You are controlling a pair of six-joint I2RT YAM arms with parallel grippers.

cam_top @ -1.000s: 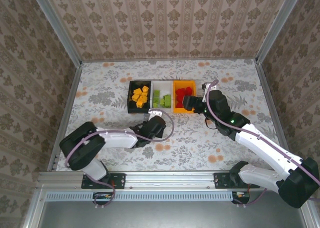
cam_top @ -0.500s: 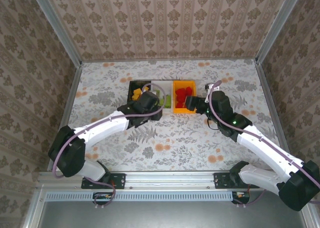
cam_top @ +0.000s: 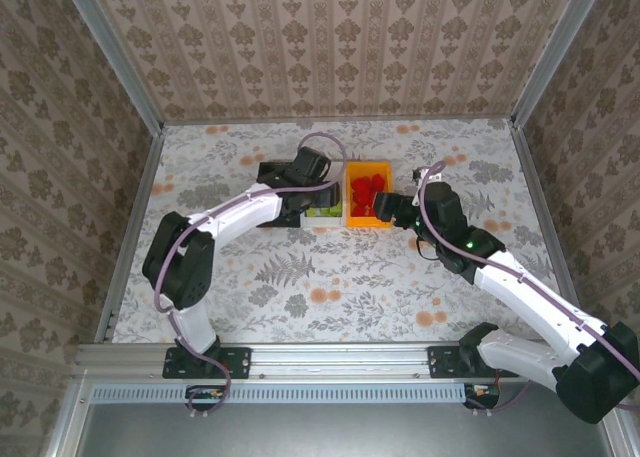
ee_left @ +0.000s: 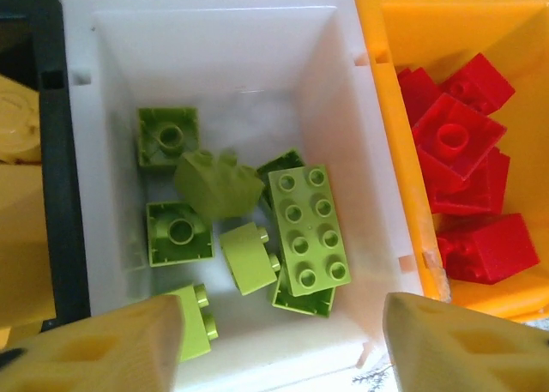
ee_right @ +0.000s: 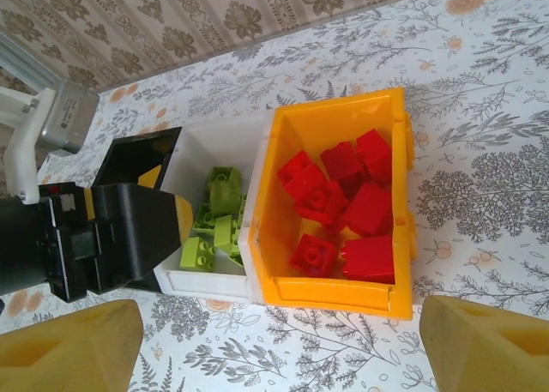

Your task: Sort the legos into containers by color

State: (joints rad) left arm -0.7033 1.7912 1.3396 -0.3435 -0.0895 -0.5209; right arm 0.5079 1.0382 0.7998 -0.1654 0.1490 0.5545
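The left claw (ee_left: 283, 347) hangs spread and empty directly over the white bin (ee_left: 214, 32), with the green bricks (ee_left: 307, 229) just ahead of its fingertips. The right claw (ee_right: 279, 345), also spread and empty, faces the orange bin (ee_right: 343, 293) of red bricks (ee_right: 343, 195) just ahead.

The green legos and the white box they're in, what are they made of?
The green legos look like hard plastic, smooth and slightly shiny, with crisp moulded studs and hollow undersides. The white box looks like plastic too: thin smooth walls with a soft sheen, rounded corners and small moulded notches. Looks alone can't make that certain.
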